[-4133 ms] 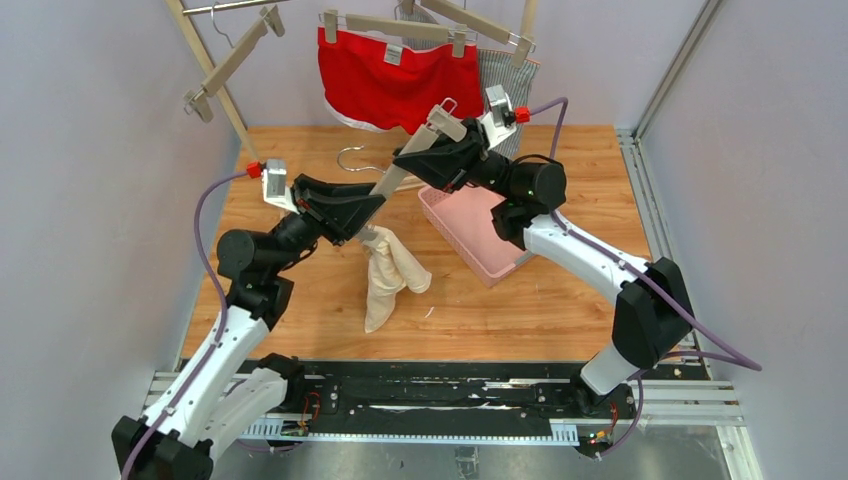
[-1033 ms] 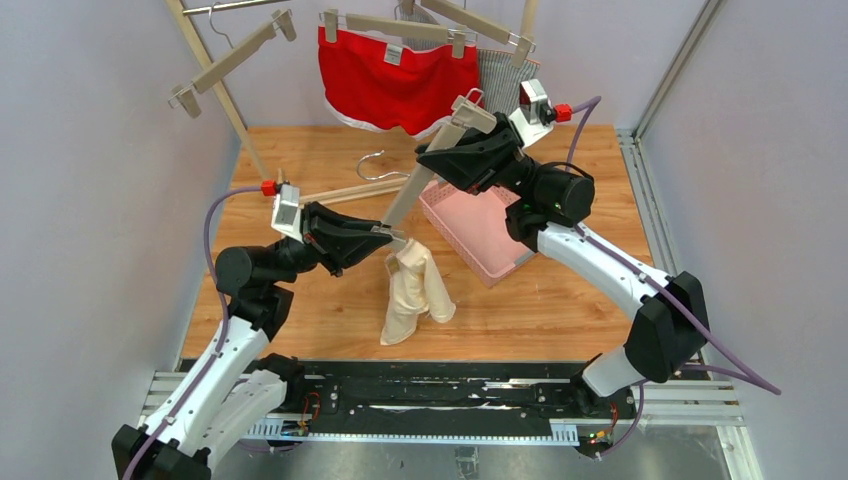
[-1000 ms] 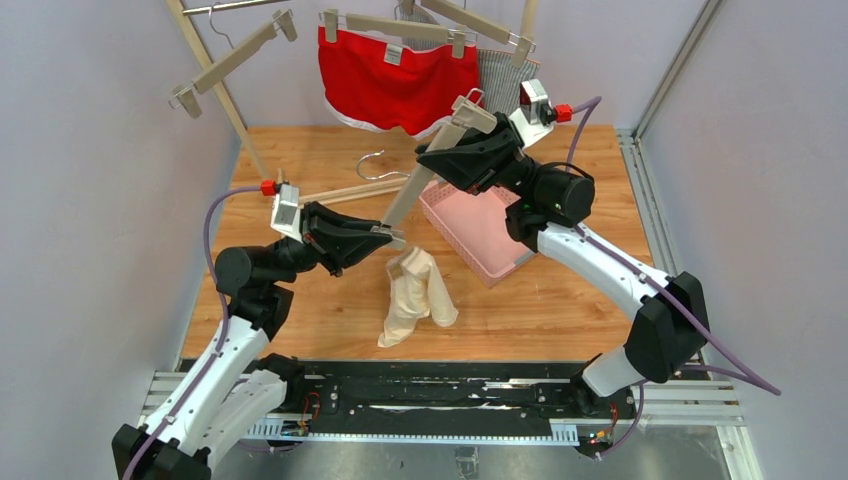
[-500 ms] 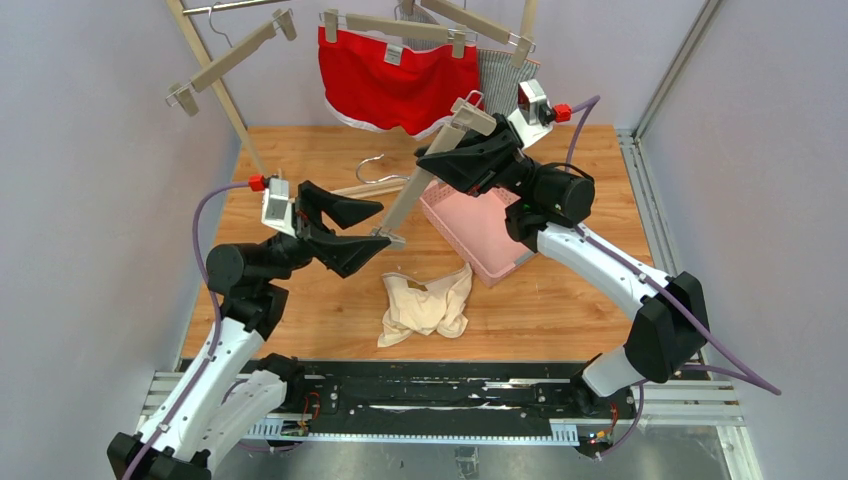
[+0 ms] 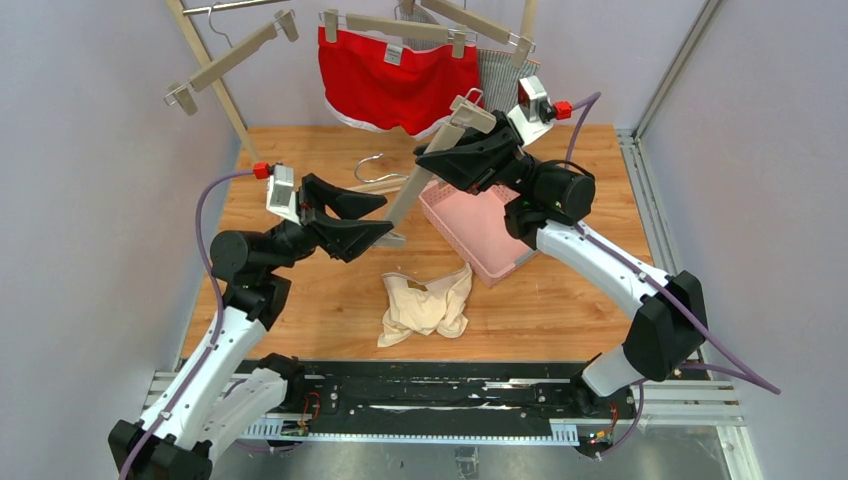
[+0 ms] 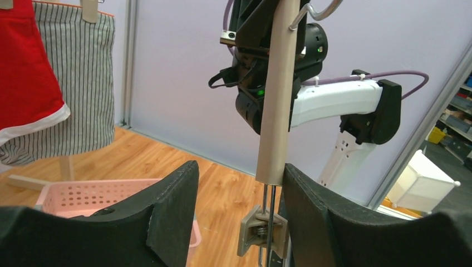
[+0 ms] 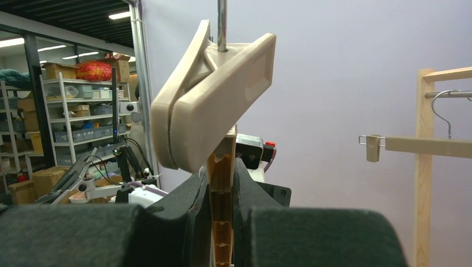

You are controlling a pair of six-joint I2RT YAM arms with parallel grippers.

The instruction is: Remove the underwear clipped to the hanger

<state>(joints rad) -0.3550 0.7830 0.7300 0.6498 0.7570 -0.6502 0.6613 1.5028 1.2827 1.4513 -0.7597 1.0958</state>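
The cream underwear (image 5: 425, 305) lies crumpled on the wooden table, free of any clip. My right gripper (image 5: 428, 162) is shut on the wooden hanger (image 5: 412, 196) and holds it tilted above the table; in the right wrist view its fingers clamp the bar (image 7: 222, 183) below a clip (image 7: 214, 100). My left gripper (image 5: 388, 218) is open around the hanger's lower end. In the left wrist view the bar (image 6: 276, 94) and its empty clip (image 6: 261, 231) hang between my fingers (image 6: 172, 211). The red underwear (image 5: 395, 85) and the striped underwear (image 5: 505, 75) hang clipped at the back.
A pink basket (image 5: 480, 225) stands under my right arm. Another hanger (image 5: 365, 180) lies on the table behind my left gripper. An empty hanger (image 5: 230, 55) hangs on the wooden rack at the back left.
My left gripper opened at the lower clip and the cream underwear dropped from it onto the table. The left gripper drew back slightly. The right gripper kept hold of the hanger and moved it up a little.
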